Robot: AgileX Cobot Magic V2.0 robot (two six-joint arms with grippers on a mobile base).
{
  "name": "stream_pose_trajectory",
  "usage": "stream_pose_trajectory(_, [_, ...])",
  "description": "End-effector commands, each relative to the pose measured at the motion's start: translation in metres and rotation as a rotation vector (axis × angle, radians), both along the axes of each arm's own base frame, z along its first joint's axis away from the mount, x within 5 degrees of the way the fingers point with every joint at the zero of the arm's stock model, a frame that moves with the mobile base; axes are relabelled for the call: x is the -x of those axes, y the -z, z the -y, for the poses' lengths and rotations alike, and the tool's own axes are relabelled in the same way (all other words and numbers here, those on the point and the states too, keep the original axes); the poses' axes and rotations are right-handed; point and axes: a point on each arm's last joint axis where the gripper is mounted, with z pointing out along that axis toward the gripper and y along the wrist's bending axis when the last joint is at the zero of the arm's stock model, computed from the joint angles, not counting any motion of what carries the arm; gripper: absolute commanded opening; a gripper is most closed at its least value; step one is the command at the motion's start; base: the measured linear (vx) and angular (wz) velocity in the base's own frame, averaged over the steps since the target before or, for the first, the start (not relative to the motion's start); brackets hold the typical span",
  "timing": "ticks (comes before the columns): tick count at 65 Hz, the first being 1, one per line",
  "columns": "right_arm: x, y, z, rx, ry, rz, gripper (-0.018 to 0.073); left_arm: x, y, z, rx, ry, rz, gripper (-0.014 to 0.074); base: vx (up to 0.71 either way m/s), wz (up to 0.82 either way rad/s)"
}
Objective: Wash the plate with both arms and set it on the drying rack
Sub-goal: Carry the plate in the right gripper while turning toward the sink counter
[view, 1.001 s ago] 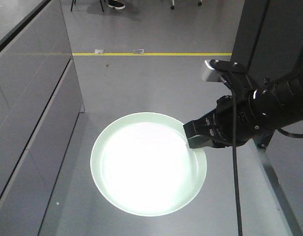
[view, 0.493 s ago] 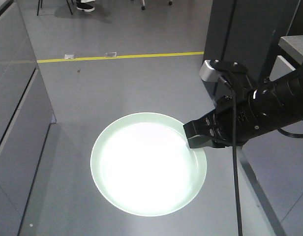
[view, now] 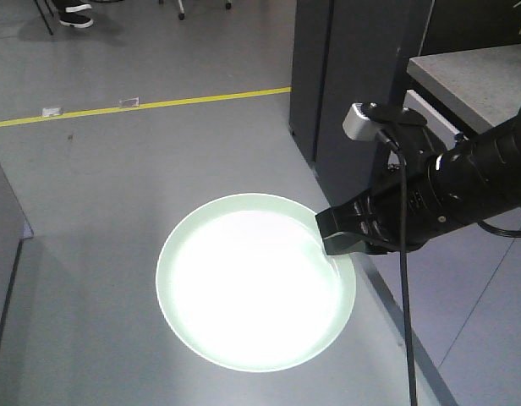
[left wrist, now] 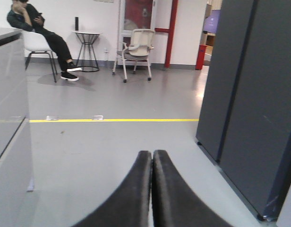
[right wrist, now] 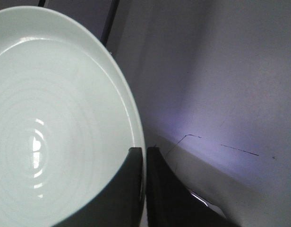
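The pale mint-green plate (view: 255,282) hangs level in the air above the grey floor, held by its right rim. My right gripper (view: 328,240) on the black right arm (view: 463,190) is shut on that rim. In the right wrist view the plate (right wrist: 51,123) fills the left side, and the right gripper (right wrist: 144,152) has one finger on each side of its edge. My left gripper (left wrist: 152,154) points out over the floor, shut with its fingers pressed together and nothing between them. The drying rack is out of view.
A tall dark cabinet (view: 353,76) stands behind the right arm, with a grey countertop (view: 472,72) at the far right. A yellow floor line (view: 142,106) crosses the floor. A seated person (left wrist: 41,33), a chair (left wrist: 136,47) and a small table (left wrist: 87,47) are far off.
The whole view has swung: the yellow line and floor slid left, the left-hand cabinets mostly left the view, and the dark cabinet and countertop came in. The plate and right gripper kept their place in the front view.
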Motion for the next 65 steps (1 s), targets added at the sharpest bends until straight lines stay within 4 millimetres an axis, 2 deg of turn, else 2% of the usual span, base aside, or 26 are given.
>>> stream_pose_trajectory(1, [0.0024, -0.0194, 0.0002, -0.057, 0.017, 0.073, -0.0008, 0.0027, -0.0179, -0.0002, 0.005, -0.002, 0.120, -0.0006, 0.08, -0.26])
stream_pose_trajectory(65, [0.0024, -0.0194, 0.0002, -0.057, 0.017, 0.073, -0.0008, 0.0027, -0.0179, -0.0002, 0.005, -0.002, 0.120, -0.0006, 0.07, -0.25])
